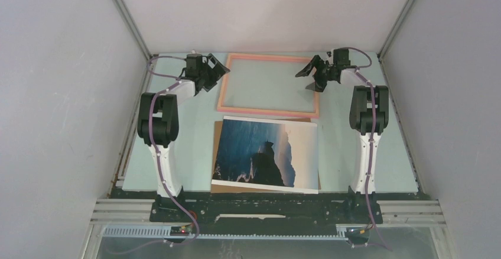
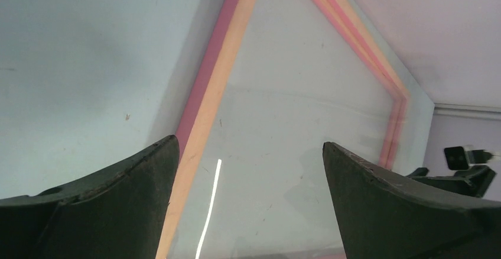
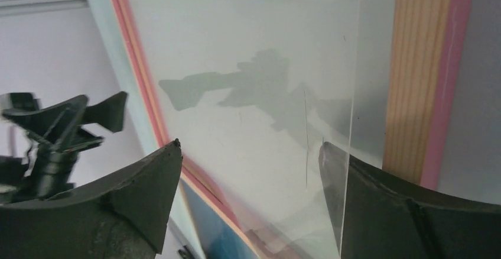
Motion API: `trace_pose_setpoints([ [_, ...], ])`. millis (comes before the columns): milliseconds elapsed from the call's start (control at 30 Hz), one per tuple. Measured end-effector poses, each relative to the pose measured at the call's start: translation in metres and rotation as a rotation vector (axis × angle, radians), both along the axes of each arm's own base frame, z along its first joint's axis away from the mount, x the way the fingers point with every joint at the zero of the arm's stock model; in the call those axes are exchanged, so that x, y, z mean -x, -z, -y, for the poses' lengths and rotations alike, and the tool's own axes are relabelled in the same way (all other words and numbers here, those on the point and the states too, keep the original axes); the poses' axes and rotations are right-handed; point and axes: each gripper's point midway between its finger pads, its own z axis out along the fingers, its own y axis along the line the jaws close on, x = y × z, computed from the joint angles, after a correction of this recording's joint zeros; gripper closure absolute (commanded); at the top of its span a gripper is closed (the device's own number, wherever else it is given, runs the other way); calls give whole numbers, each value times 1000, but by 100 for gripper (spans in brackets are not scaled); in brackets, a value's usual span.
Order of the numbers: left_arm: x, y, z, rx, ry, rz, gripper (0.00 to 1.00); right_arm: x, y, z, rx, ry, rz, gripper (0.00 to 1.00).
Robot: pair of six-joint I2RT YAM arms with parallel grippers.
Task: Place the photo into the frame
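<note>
While both arms stretch to the frame [image 1: 267,113] | left end effector [image 1: 220,70] wide | right end effector [image 1: 310,75] wide

Backing board [image 1: 216,130] mostly hidden under photo [image 1: 266,152], only brown slivers show at its left and top right. Right wrist: photo just a blurry blue sliver at bottom edge, frame [image 3: 422,75] cut off top and bottom. Left wrist: frame's near end cut off.
</note>
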Motion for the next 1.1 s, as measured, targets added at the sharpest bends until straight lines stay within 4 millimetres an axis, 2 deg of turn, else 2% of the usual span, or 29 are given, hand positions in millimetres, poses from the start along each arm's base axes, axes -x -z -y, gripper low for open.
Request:
trace_pose_setpoints([
  [133, -1, -8, -5, -35, -8, 23, 0, -2, -10, 5, 129, -4, 19, 2],
  [267, 1, -3, -8, -56, -14, 9, 0, -1, -19, 13, 245, 1, 25, 0],
  [533, 3, 0, -11, -95, -19, 0, 0, 10, -25, 44, 548, 52, 11, 0],
  [667, 5, -2, -12, -122, -21, -1, 0, 16, -39, 64, 678, 108, 43, 0],
  [800, 8, -9, -14, -179, -31, 7, 0, 23, -50, 68, 728, 121, 91, 0],
  [867, 10, -16, -14, -226, -36, 20, 0, 25, -55, 60, 732, 103, 120, 0],
  [933, 13, -27, -11, -269, -36, 41, 0, 27, -61, 44, 716, 70, 152, 0],
  [1033, 25, -50, -1, -325, -28, 86, 0, 35, -76, 1, 649, -19, 215, 0],
  [1100, 41, -64, 6, -336, -16, 110, 0, 50, -83, -30, 615, -85, 245, 0],
])
